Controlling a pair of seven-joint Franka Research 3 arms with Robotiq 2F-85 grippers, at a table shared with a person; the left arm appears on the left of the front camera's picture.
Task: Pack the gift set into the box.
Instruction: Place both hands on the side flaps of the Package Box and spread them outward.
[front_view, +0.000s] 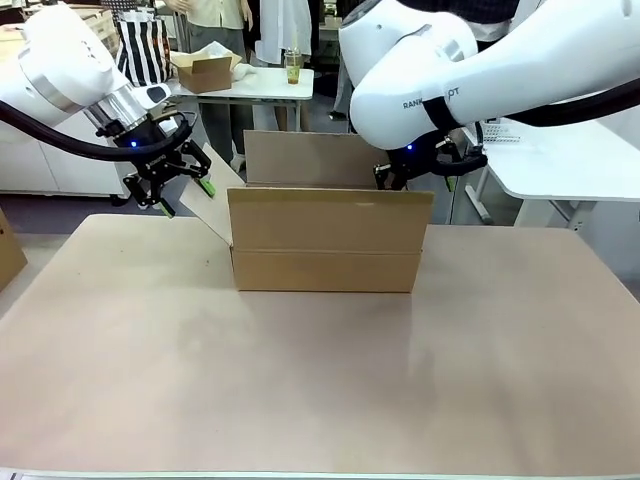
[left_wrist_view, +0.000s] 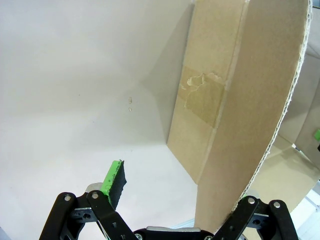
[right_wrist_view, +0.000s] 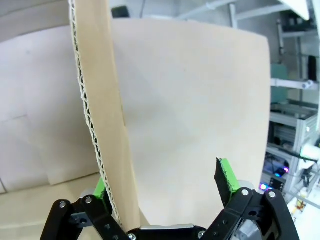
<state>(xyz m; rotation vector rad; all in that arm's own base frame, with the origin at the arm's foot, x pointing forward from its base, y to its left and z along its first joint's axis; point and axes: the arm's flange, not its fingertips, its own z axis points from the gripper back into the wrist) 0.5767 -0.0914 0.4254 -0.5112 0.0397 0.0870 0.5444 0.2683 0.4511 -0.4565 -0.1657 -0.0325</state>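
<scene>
The box (front_view: 325, 255), a large brown carton, stands at the table's middle with its flaps raised. My left gripper (front_view: 187, 197) is open and straddles the box's outward-leaning left flap (front_view: 210, 205). In the left wrist view this flap (left_wrist_view: 250, 125) rises between my fingers, close to the right one, and the green pad (left_wrist_view: 114, 180) of the other stands clear. My right gripper (front_view: 413, 180) is open at the box's far right corner. In the right wrist view a flap edge (right_wrist_view: 100, 100) sits against its left finger, apart from the right pad (right_wrist_view: 227, 177). The gift set is out of view.
The table (front_view: 320, 400) is bare in front of the box. Behind stands a white table (front_view: 260, 88) with a smaller brown box (front_view: 205, 70) and a cup (front_view: 293, 65). Another white table (front_view: 560, 160) is at the right, and a cardboard corner (front_view: 8, 250) at the left edge.
</scene>
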